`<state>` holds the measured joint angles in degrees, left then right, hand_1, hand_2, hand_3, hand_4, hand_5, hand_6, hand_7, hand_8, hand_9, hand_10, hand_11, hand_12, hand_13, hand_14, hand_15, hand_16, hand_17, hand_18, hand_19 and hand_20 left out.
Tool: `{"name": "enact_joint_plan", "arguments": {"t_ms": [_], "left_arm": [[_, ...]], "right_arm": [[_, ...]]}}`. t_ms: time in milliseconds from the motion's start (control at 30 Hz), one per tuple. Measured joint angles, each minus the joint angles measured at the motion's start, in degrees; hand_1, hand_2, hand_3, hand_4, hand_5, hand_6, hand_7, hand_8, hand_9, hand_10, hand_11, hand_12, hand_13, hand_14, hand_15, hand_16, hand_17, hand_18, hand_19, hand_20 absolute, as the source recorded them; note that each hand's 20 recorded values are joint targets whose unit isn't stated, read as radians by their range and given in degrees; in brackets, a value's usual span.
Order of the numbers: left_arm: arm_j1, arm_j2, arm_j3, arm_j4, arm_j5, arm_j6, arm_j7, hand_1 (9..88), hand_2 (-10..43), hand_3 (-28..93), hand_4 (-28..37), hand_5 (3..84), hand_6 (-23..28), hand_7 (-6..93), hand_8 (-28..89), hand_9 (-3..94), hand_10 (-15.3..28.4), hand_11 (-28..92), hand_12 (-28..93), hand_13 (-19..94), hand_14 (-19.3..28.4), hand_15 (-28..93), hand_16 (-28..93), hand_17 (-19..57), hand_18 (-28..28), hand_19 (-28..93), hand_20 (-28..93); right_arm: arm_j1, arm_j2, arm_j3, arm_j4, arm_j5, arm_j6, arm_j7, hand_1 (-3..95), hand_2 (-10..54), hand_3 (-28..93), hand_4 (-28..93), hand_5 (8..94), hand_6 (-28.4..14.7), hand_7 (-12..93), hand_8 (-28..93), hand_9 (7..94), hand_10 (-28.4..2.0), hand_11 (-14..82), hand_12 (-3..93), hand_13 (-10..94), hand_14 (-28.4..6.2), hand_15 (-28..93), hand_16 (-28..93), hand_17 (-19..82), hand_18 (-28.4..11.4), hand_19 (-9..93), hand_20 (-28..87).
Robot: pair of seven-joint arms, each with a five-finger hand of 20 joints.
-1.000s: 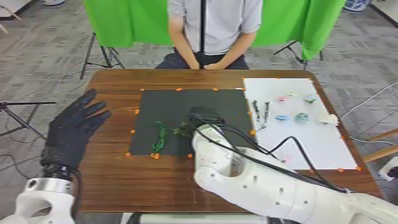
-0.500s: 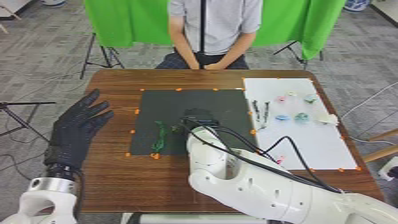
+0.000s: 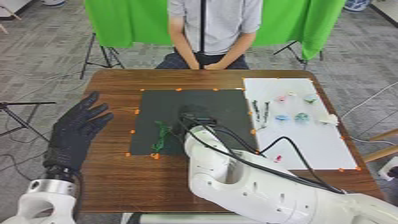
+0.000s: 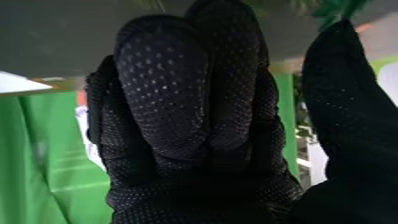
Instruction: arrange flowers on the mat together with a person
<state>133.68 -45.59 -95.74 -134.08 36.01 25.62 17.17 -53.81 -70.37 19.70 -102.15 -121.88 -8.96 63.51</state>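
The right wrist view's edge crops the green sprig (image 4: 341, 7).

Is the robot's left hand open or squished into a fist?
Open. The left hand has its fingers stretched out, with gaps between them, and holds nothing.

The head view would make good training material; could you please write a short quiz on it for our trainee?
1. Which hand is over the black mat: A, the left hand, or B, the right hand?
2. True or false: the blue flower lies on the white sheet.
3. What colour is the stem on the black mat?
Key: 1 B; 2 true; 3 green.
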Motion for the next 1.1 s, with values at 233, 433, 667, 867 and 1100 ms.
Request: {"name": "enact_joint_plan", "arguments": {"t_ms": [233,433,667,867,1100], "left_arm": [[0.57,0.09,0.04,-0.07,-0.12,0.04,0.33,22.4,8.1,77,-21.5,33.5,6.7,10.3,-9,31.0,16.1,21,11,19,22.0,45,-6,-8.9,17.3,38,15],[2.2,0.16,-0.72,-0.48,-0.5,0.21,1.63,22.5,8.1,76,-21.7,33.5,6.7,10.4,-8,31.0,16.1,21,11,19,22.0,45,-6,-8.9,17.3,38,15],[4.7,0.16,-1.85,-0.88,-1.52,0.64,4.0,20.1,8.0,75,-23.9,32.8,6.2,10.0,-8,30.1,15.5,20,10,19,21.9,44,-6,-9.1,17.5,38,14],[9.75,0.31,-7.0,-1.66,-1.87,0.26,5.26,17.5,7.8,73,-27.5,28.9,3.1,9.3,-8,27.1,13.8,16,11,18,21.3,40,-5,-9.9,18.3,36,14],[15.25,0.61,-10.76,-1.65,-2.2,-0.17,8.68,16.6,7.6,73,-28.2,28.6,2.3,9.2,-8,27.4,13.9,15,12,18,21.2,39,-4,-10.1,18.1,35,14]], "right_arm": [[2.17,0.55,-2.13,-0.32,-2.0,0.79,0.34,36.7,-6.3,60,-20,88.7,-1.1,14,-13,93.7,-9.7,35.0,13.6,94,-6.0,48,20,56,-21.1,93,2],[1.1,1.97,1.43,-4.28,-1.87,2.37,-0.79,35.4,-4.8,59,-19,86.0,-1.6,13,-12,93.7,-10.9,30.5,14.5,93,-7.0,46,21,54,-21.3,93,-2],[-2.11,6.14,8.73,-12.79,0.93,11.06,-7.32,29.6,2.8,61,-19,70.2,-5.0,12,-11,78.7,-17.9,18.5,16.0,73,-15.2,50,15,34,-25.5,89,-14],[-3.73,12.39,12.84,-15.72,6.64,25.4,-9.58,24.3,6.7,64,-20,60.2,-6.4,12,-11,67.6,-20.9,17.6,14.7,63,-19.4,53,11,24,-27.2,80,-9],[-13.69,20.67,26.45,-19.68,13.12,40.84,-13.32,20.8,9.1,67,-22,54.8,-6.2,13,-12,61.0,-22.2,17.0,13.9,54,-22.3,52,8,19,-27.1,71,-1]]}}
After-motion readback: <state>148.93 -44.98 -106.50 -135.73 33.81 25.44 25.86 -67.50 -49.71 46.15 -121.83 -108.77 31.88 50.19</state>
